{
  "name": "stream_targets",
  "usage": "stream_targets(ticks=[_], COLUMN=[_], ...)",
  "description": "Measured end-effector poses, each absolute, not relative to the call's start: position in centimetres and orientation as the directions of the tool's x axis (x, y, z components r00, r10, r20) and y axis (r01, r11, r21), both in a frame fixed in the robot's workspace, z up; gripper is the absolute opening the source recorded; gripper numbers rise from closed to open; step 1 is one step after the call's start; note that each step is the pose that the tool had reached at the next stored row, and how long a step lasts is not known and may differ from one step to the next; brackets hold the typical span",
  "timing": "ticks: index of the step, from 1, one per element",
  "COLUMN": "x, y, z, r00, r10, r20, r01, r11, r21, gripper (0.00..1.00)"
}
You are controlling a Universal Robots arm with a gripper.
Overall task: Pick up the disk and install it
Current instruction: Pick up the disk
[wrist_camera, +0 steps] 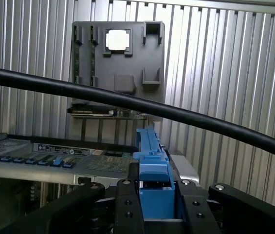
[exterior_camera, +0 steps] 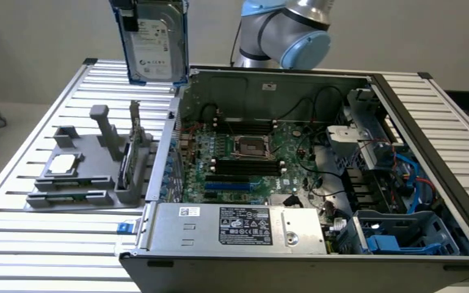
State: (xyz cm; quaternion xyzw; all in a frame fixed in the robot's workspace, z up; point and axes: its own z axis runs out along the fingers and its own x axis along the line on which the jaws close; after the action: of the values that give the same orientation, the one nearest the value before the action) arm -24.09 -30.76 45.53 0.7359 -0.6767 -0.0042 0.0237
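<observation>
Right now my gripper [wrist_camera: 154, 207] is partly closed, its black jaws clamped on the disk [exterior_camera: 154, 46], a flat silver-grey metal hard drive with a white label and bright blue plastic rails along its edges. In the wrist view, one blue rail sits squeezed between my jaws and sticks out ahead of them. From the exterior view the drive hangs upright in the air with its label facing that camera. It is above the far corner of the open dark computer case [exterior_camera: 300, 274] on the exterior view's left, and touches nothing below. The case lies on its side on the ribbed aluminium table [exterior_camera: 22, 244]. Inside it are a green motherboard [exterior_camera: 243, 159], a grey labelled power-supply box [exterior_camera: 243, 227] along the near wall, and a blue plastic drive cage [exterior_camera: 405, 235] in the near corner on the exterior view's right. Beside the case, on the exterior view's left, sits a grey moulded parts holder [exterior_camera: 71, 183] with a small square silver chip [exterior_camera: 65, 162] resting in it. A thick black cable [wrist_camera: 79, 92] crosses the wrist view, and my silver arm with its pale blue joint caps [exterior_camera: 287, 30] stands behind the case.
</observation>
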Motion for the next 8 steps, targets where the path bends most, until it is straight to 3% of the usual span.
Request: stream_targets(ticks=[8], x=[-20.4], y=[-31.0], z=[45.6], r00=[0.084], r10=[-0.996], r20=[0.026], r01=[-0.996], r11=[-0.083], r21=[0.044], gripper=[0.33])
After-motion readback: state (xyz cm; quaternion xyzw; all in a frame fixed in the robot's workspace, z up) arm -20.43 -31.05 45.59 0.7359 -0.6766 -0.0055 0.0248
